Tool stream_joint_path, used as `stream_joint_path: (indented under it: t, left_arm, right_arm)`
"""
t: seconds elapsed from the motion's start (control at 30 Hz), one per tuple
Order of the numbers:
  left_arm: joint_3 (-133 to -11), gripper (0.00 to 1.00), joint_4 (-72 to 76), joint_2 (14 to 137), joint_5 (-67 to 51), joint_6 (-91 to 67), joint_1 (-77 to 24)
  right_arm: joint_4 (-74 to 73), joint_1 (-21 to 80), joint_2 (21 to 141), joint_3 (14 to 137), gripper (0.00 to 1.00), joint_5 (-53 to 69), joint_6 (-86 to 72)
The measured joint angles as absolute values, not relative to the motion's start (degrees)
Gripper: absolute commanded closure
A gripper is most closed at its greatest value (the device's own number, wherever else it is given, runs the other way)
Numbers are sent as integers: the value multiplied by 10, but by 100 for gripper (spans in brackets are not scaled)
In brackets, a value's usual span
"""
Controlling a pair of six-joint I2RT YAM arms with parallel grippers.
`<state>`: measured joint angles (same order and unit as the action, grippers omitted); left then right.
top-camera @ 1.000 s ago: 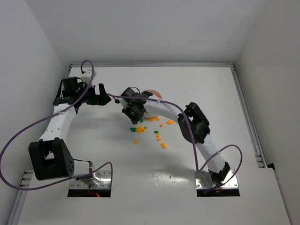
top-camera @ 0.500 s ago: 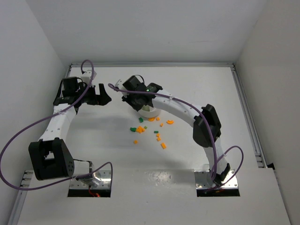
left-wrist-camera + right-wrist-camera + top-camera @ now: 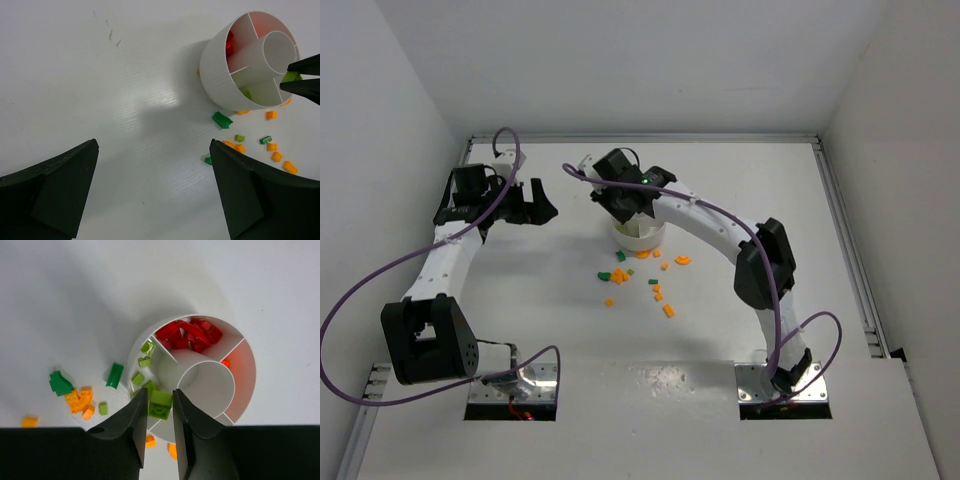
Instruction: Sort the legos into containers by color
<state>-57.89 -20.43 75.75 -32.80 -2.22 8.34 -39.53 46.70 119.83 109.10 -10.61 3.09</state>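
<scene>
The round white dish (image 3: 248, 371) holds red legos (image 3: 187, 335) in one wedge and light green legos (image 3: 144, 361) in the wedge beside it. My right gripper (image 3: 160, 392) hangs over the green wedge, letting go of a light green lego (image 3: 160, 406). From above, the right gripper (image 3: 626, 203) sits over the dish (image 3: 650, 240). Loose orange and green legos (image 3: 620, 275) lie on the table in front of the dish. My left gripper (image 3: 153, 145) is open wide over bare table, left of the dish (image 3: 215, 75), and holds nothing.
A dark green curved piece (image 3: 114, 375) and an orange curved piece (image 3: 79, 399) lie in front of the dish, toward its left. Scattered orange bricks (image 3: 668, 310) stretch toward the near side. White walls close off the table's back and sides.
My right arm has swung from the loose pile back and up over the dish, carrying the green lego. The left arm has not moved.
</scene>
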Motion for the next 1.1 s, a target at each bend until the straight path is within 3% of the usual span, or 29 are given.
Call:
stream_joint_path:
  t: [0.27,0.43,0.57,0.77,1.1]
  left_arm:
    - [-579,0,-204,757,-328,-22,83]
    - [-579,0,-204,757,-328,-22,83]
    - [-579,0,-203,758,-328,-22,83]
    - [-579,0,-201,758,-331,-22,83]
    - [-579,0,-201,758,-344,-22,83]
  right_arm:
    - [-395,465,1198,1091,65,-105,33]
    - [-393,463,1196,1085,87,-87,36]
    - [-371,467,1130,958,91,-43,47]
    - [-385,482,1017,748,82,24,82]
    - [-336,482,1047,702,79,36,105]
